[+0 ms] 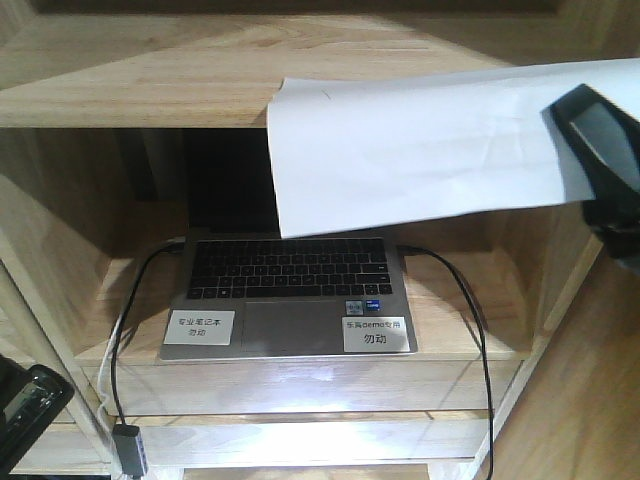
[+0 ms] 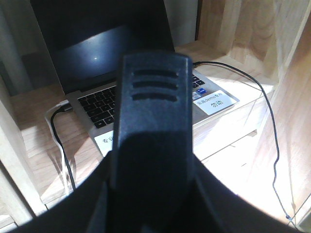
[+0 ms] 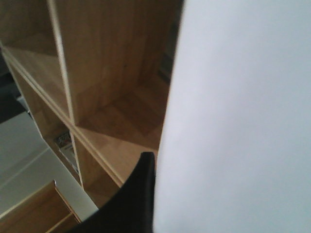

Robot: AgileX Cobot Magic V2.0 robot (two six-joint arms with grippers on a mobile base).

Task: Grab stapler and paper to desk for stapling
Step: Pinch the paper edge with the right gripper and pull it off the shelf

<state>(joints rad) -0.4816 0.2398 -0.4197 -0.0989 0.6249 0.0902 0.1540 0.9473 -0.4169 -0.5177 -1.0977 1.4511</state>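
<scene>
A large white sheet of paper hangs in the air in front of the shelving, pinched at its right edge by my right gripper. In the right wrist view the paper fills the right half, and one black finger presses its near face; the other finger is hidden behind the sheet. The black stapler, with three grooves on its end, stands up between the jaws of my left gripper, which is shut on it. That left gripper shows low at the left of the front view. The desk is out of view.
An open grey laptop with two white labels sits in a compartment of the pale wooden shelving unit. Black cables run from both its sides down over the shelf front. Upright shelf dividers stand close to the right arm.
</scene>
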